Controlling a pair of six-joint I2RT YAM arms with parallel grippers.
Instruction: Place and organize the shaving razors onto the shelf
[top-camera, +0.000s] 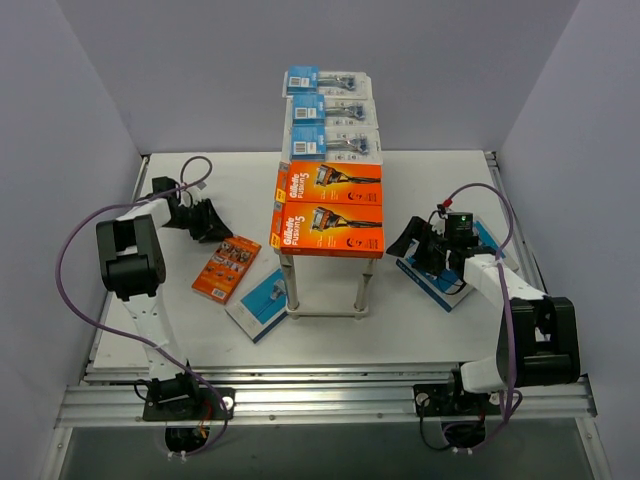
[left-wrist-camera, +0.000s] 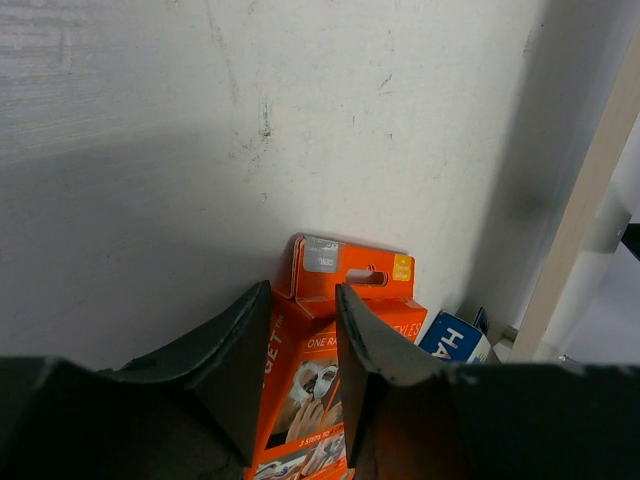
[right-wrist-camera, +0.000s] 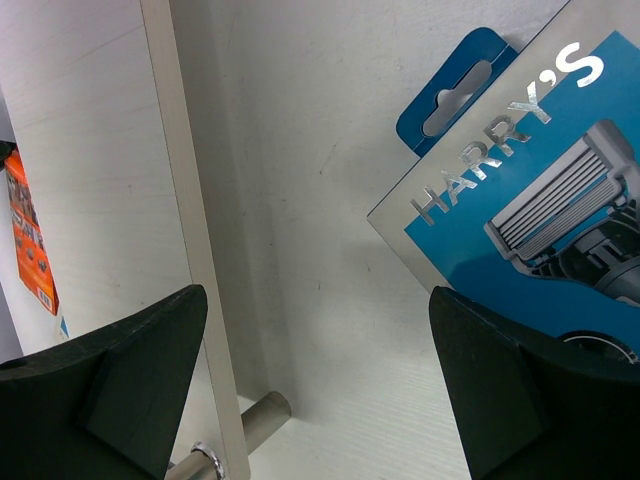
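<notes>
We read the shelf (top-camera: 291, 283) as nearly full: three blister packs (top-camera: 330, 112) run along its far end and two orange boxes (top-camera: 330, 230) cover the near end, leaving hardly any bare wood. Three more packs lie on the worktop (top-camera: 430, 190) — a small orange pack (top-camera: 227, 267) between the shelf and the left edge, a blue-and-white box (top-camera: 262, 303) tucked against the shelf's near-left leg, and a Harry's box (right-wrist-camera: 520, 190) by the right edge.

The left gripper (left-wrist-camera: 302, 300) hangs over the small orange pack with its jaws drawn narrow, leaving a slim gap through which the pack's face shows. As far as we can judge nothing is held, and we cannot tell whether the fingertips touch the card. The right gripper (right-wrist-camera: 318, 310) stands wide and empty, one finger over the Harry's box and the other near the shelf's edge.

Our worry on the left is that the gap is slimmer than the pack is broad. Closing onto a flat-lying card would likely pinch nothing and shove it toward the blue-and-white box. On the right, a finger so near the thin legs could nudge the stand and shake the loaded packs loose. With so little room on top, any new pack set down carelessly may overhang — or push a neighbour off the rim.
</notes>
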